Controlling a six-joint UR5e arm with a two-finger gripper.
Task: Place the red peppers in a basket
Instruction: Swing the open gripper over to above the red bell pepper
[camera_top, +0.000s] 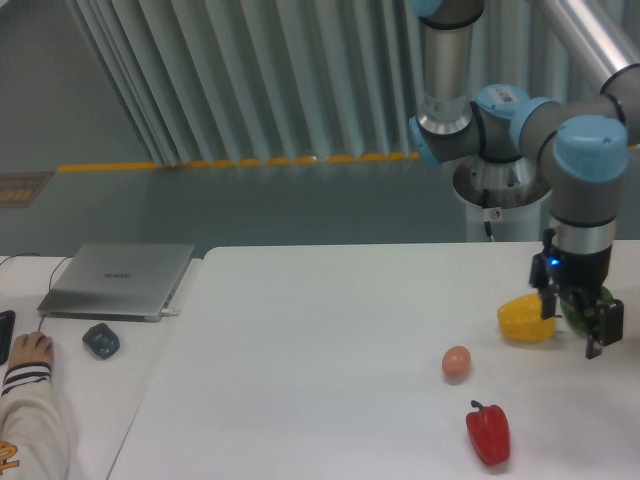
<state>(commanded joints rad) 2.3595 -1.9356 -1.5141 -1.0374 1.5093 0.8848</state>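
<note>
While hanging over the right end of the white desk, reaches down from a grey-and-blue arm to a hand with fingers spread, nothing between them. Sits in front of the yellow pepper and green pepper, covering part of each; cannot tell whether touching either. Lies apart from all that: red pepper, on its side near the desk's front edge, dark green stem pointing away from the camera, glossy and untouched. Rests between the red pepper and the yellow one, a little to the left: a brown egg. Shows no basket anywhere on the desk. Occupies the far left: a closed silver laptop, with a dark computer mouse just in front of it. Peeks in at the lower left corner: a person's hand in a striped cuff.
</note>
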